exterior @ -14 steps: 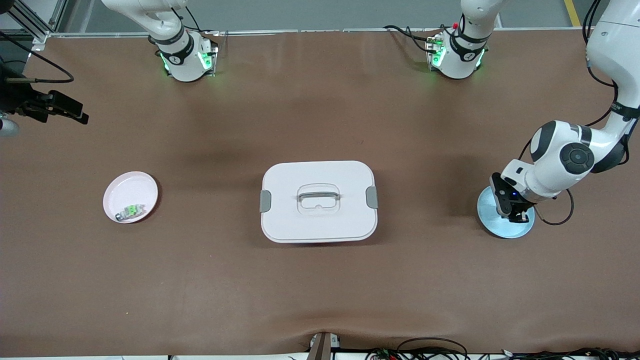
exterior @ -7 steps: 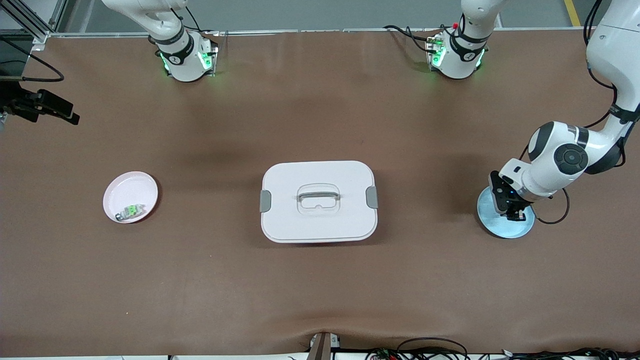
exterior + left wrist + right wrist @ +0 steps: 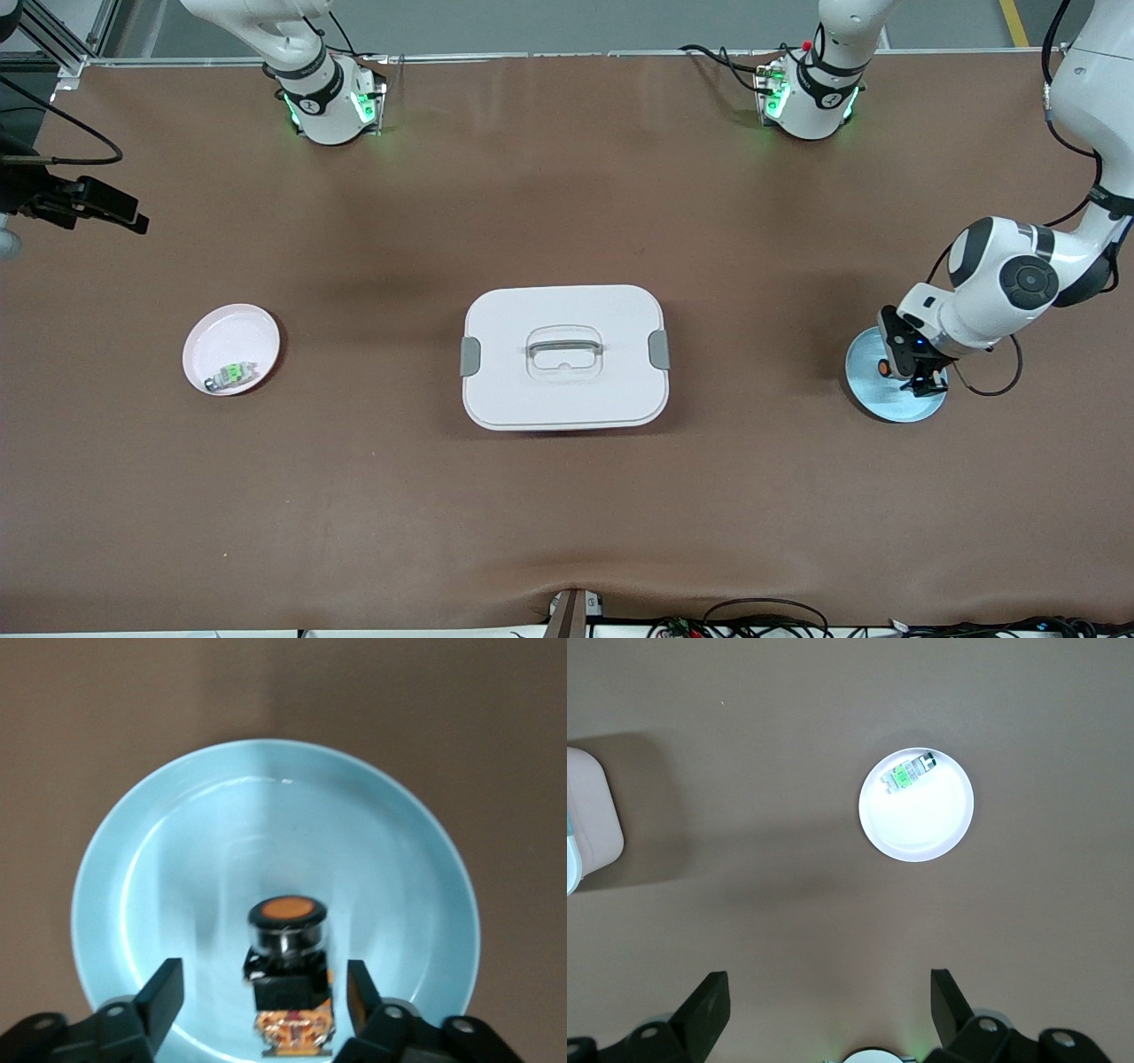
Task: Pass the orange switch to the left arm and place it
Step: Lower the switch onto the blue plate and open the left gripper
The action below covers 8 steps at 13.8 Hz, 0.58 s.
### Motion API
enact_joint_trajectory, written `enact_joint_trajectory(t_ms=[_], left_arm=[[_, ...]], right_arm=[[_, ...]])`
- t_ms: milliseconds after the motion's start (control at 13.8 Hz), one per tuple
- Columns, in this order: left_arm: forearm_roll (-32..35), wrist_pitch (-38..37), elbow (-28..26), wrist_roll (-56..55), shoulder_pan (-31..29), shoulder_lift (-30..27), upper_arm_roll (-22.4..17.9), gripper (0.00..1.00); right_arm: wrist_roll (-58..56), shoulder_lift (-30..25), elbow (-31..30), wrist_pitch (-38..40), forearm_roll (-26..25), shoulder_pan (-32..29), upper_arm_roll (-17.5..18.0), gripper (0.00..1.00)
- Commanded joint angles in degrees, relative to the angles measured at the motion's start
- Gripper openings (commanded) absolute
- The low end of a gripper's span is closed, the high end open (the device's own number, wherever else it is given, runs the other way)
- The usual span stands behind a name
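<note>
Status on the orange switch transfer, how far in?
Done, it seems: the orange switch lies in the blue plate at the left arm's end, the open left gripper straddling it without gripping. In hand: nothing. The right gripper waits open, high over the table, the pink plate below. Left: retracting. The box stands untouched.

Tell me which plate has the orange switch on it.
The light blue plate at the left arm's end of the table, under the left gripper. The orange switch sits on it; the pink plate holds a green switch.
</note>
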State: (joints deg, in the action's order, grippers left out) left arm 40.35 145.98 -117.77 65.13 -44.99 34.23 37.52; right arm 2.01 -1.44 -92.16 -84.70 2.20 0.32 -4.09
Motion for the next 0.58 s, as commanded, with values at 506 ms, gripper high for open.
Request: enact_joint_trajectory(t_ms=[506], left_arm=[[-13.6,-21.2,17.2,-9.8,-0.3,-4.5,8.5,1.00]], right_arm=[[-0.3,0.5,2.7,0.6,0.0,-9.5,7.7,1.00]])
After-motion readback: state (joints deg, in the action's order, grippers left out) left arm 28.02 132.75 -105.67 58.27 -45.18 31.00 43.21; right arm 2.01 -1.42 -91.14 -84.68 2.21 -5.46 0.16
